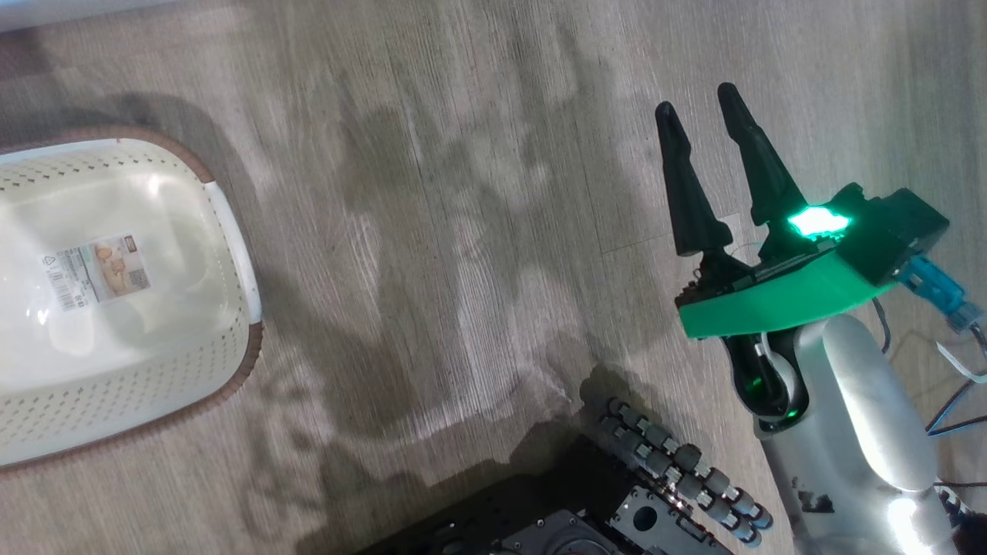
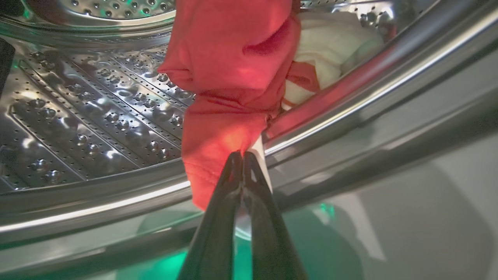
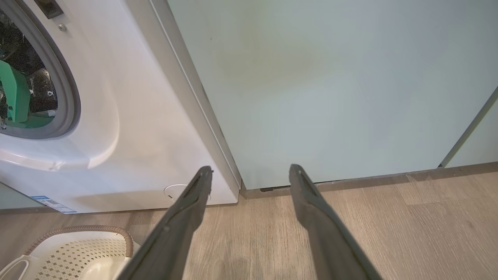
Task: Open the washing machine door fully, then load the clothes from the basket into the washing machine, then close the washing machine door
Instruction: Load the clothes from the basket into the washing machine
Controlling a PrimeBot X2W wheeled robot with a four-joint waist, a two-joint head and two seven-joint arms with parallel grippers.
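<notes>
In the left wrist view my left gripper [image 2: 243,155] is shut, its tips pinching the lower edge of the red clothes [image 2: 229,58]. They hang over the rim of the steel drum [image 2: 97,109], and a white part [image 2: 334,42] lies deeper inside. The washing machine [image 3: 136,116] stands white with its grey gasket [image 3: 72,97] uncovered; its door is out of view. A green part of my left arm [image 3: 13,97] reaches into the opening. The cream basket [image 1: 193,339] sits on the floor at the left, holding just its sticker [image 1: 92,270]. My right gripper [image 1: 698,104] hangs open over bare floor.
A pale teal cabinet [image 3: 330,77] stands directly right of the machine. The basket [image 3: 78,249] lies just in front of the machine's lower left. My dark wheeled base [image 1: 586,516] shows at the bottom of the head view. Wood floor [image 1: 463,231] stretches between basket and right arm.
</notes>
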